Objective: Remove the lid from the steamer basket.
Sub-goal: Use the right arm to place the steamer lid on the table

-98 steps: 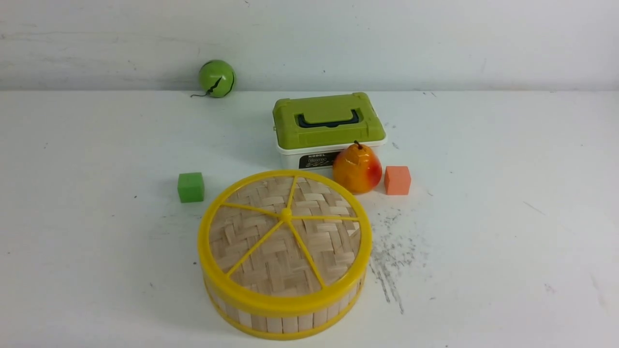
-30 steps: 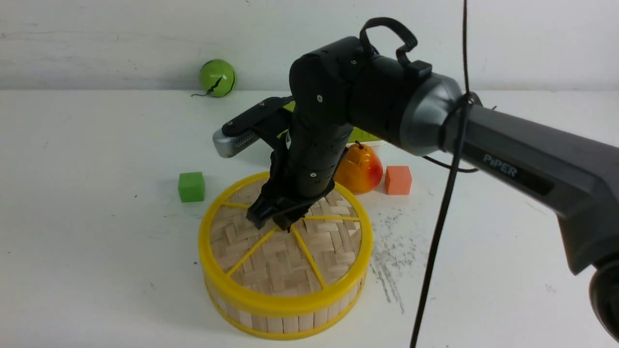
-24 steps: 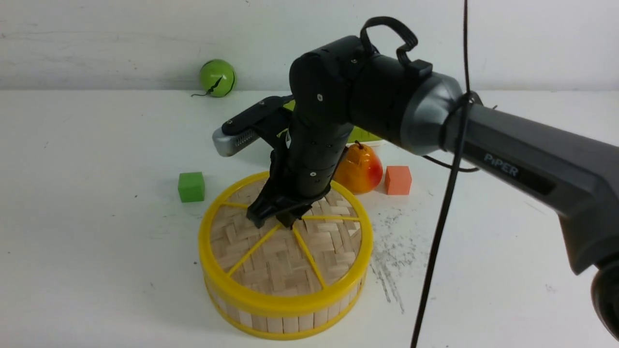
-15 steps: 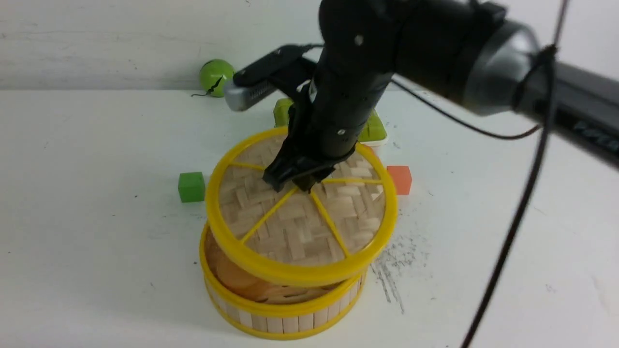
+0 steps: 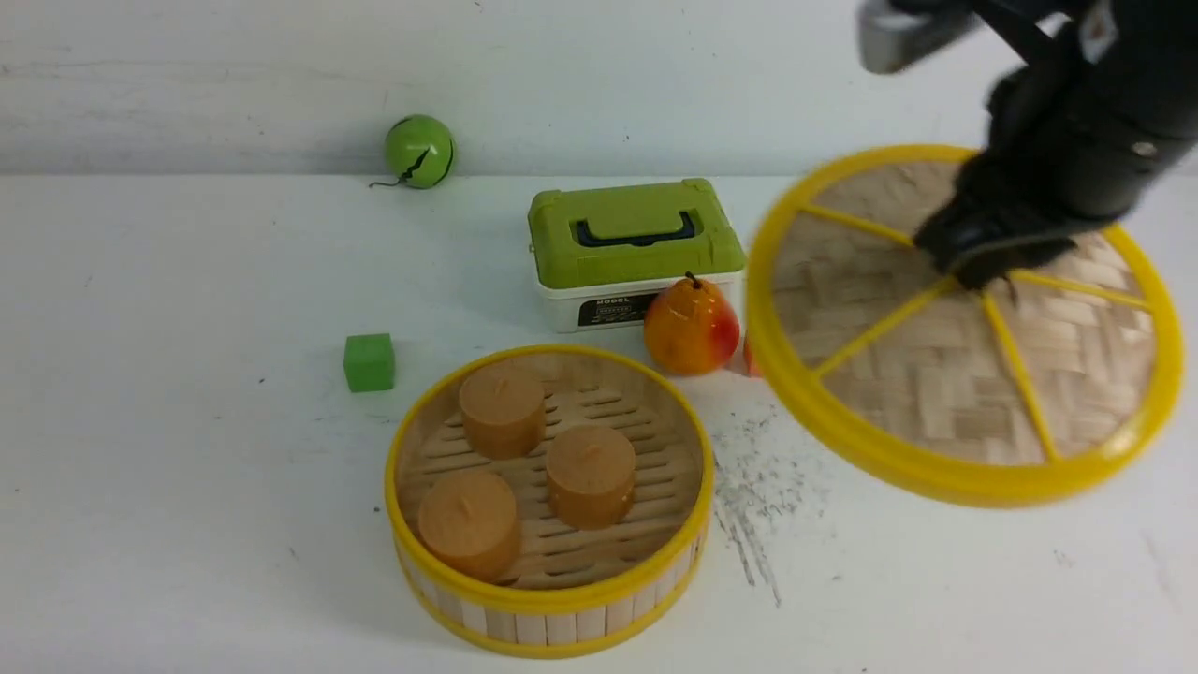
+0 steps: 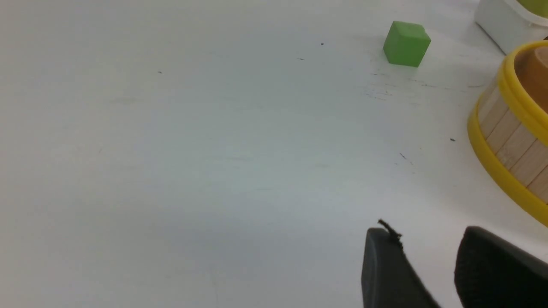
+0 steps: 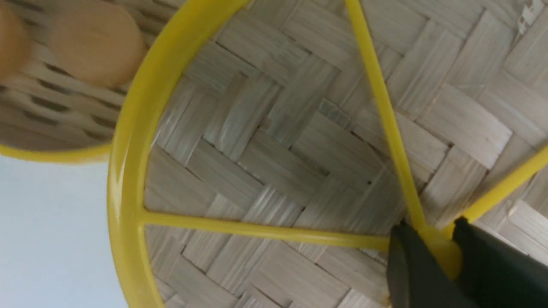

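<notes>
Right gripper (image 5: 978,270) is clenching centre hub of large round woven-bamboo lid with yellow plastic rim (image 5: 936,393), holding it tilted in air at right, well apart from round bamboo-slat steamer basket with yellow rims (image 5: 552,622) at near centre.

Advice: keeping grip firm, levelling lid, lowering slowly onto white table (image 5: 187,468) at right, away from yellow-red pear (image 5: 691,328).

Half second earlier lid was hovering just over basket; now basket is standing uncovered, showing three brown cylinders (image 5: 590,473).

You see only the tips of the left end effector (image 6: 428,244); the frame's edge cuts off the rest. The right end effector (image 5: 978,267) covers the hub of the lid (image 5: 936,393), which hides all but a sliver of an orange thing (image 5: 750,359). The box (image 5: 636,248) label's print is too small to read. The right wrist view blurs the basket (image 7: 55,154).
</notes>
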Available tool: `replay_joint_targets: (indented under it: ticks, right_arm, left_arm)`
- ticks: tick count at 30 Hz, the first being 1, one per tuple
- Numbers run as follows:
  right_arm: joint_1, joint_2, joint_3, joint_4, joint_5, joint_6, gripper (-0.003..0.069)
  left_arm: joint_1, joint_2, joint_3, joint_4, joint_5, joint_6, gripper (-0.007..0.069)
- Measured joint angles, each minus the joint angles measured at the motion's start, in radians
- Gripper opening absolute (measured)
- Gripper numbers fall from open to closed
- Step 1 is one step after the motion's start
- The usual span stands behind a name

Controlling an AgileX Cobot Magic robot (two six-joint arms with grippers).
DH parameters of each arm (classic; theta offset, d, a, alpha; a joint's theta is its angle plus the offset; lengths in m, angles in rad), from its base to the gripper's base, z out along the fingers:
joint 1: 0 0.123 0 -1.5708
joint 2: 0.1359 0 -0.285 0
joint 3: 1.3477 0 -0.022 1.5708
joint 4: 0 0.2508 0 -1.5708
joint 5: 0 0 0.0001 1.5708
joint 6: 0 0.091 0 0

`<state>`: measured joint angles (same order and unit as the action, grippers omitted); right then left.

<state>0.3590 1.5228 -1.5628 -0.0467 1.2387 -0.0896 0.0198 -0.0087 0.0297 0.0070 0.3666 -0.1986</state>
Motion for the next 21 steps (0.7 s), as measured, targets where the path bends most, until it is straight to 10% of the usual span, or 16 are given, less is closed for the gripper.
replay_joint_targets:
  ticks: [21]
  right_arm:
    - [-0.127,0.25,0.333,0.16,-0.413,0.003,0.0106]
  left_arm:
    - [0.0,0.0,0.0,0.0,0.0,0.0,0.0239]
